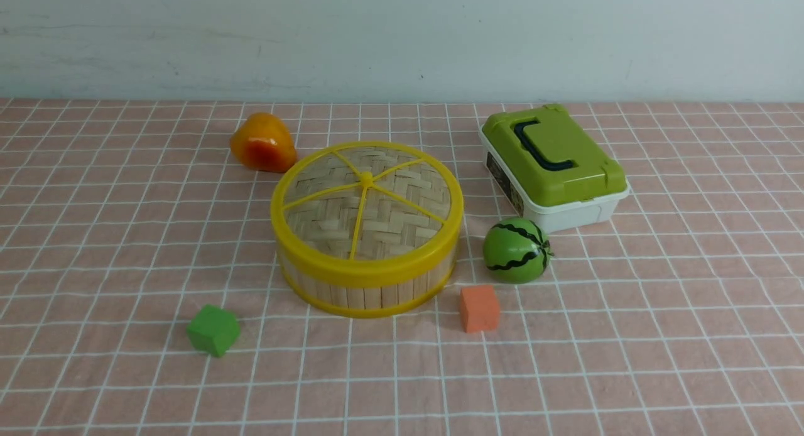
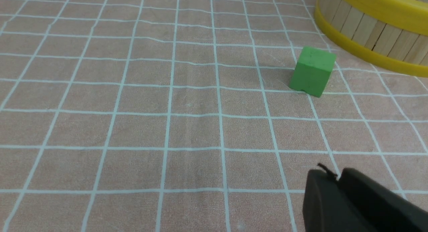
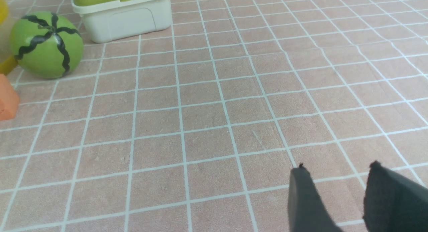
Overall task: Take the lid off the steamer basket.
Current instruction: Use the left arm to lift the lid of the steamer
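Lid [image 1: 367, 194] on steamer basket [image 1: 367, 285]; box [image 1: 553, 166] right.

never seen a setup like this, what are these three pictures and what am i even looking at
This is a two-armed robot working at a table. The wide picture comes from a camera between its arms, looking forward; neither arm shows in it. The other two come from cameras on its wrists, so the black prongs at their edges are its own pincers. The left gripper looks closed and the right gripper is open. Neither holds anything.

On the checked pink cloth sits a round bamboo steamer basket with its lid on. Around it lie a green cube, an orange cube, a toy watermelon, an orange-yellow toy fruit and a green-topped white box.
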Robot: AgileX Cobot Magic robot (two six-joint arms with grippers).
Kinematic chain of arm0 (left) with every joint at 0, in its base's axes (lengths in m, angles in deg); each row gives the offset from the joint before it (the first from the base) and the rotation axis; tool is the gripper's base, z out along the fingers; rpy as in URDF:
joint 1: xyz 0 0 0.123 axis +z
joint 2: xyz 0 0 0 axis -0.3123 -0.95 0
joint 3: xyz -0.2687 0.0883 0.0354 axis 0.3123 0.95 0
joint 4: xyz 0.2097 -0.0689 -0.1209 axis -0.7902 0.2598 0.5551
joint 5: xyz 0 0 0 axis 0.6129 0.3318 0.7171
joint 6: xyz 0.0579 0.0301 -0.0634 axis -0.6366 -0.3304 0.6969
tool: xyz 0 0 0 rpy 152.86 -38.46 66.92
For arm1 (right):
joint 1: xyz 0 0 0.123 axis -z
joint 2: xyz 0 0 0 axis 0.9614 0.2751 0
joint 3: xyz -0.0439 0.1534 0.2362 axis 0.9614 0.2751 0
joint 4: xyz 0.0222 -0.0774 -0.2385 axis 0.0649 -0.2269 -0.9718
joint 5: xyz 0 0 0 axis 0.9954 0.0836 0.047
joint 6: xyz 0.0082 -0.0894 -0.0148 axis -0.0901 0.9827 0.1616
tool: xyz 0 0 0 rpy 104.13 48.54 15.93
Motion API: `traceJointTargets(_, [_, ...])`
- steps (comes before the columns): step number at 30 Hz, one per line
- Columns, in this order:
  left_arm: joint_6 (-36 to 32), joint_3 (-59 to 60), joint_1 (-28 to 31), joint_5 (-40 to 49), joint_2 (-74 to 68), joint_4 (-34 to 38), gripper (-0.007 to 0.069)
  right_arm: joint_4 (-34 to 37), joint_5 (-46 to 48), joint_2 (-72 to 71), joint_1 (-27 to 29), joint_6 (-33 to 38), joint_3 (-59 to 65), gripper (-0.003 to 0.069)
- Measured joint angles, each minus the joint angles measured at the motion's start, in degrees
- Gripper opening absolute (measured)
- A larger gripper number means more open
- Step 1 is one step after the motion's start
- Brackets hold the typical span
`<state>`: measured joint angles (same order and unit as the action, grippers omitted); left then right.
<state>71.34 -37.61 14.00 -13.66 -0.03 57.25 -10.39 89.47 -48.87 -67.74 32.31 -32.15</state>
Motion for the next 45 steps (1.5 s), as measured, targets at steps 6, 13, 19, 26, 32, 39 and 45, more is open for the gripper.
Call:
traceJointTargets(6, [0.0, 0.0, 0.0, -0.06, 0.0, 0.0, 0.0067, 0.0, 0.0, 0.0, 0.0, 0.0, 0.0, 0.0241])
traceJointTargets(13, [0.0, 0.0, 0.0, -3.27, 0.0, 0.0, 0.0075, 0.0, 0.0, 0.0, 0.0, 0.0, 0.0, 0.0241])
traceJointTargets(19, [0.0, 0.06, 0.0, -13.07, 0.0, -0.04, 0.0078, 0.0, 0.0, 0.0, 0.0, 0.0, 0.0, 0.0241])
traceJointTargets(26, [0.0, 0.06, 0.04, -37.55, 0.0, -0.11, 0.0085, 0.0, 0.0, 0.0, 0.0, 0.0, 0.0, 0.0241])
traceJointTargets(32, [3.47, 0.06, 0.04, -55.37, 0.0, 2.31, 0.0092, 0.0, 0.0, 0.0, 0.0, 0.0, 0.0, 0.0241])
traceJointTargets(39, [11.67, -0.13, 0.04, -57.09, 0.0, 3.92, 0.0092, 0.0, 0.0, 0.0, 0.0, 0.0, 0.0, 0.0241])
traceJointTargets(45, [7.47, -14.62, 0.04, -42.1, -4.55, 11.6, -0.0013, 0.0, 0.0, 0.0, 0.0, 0.0, 0.0, 0.0241])
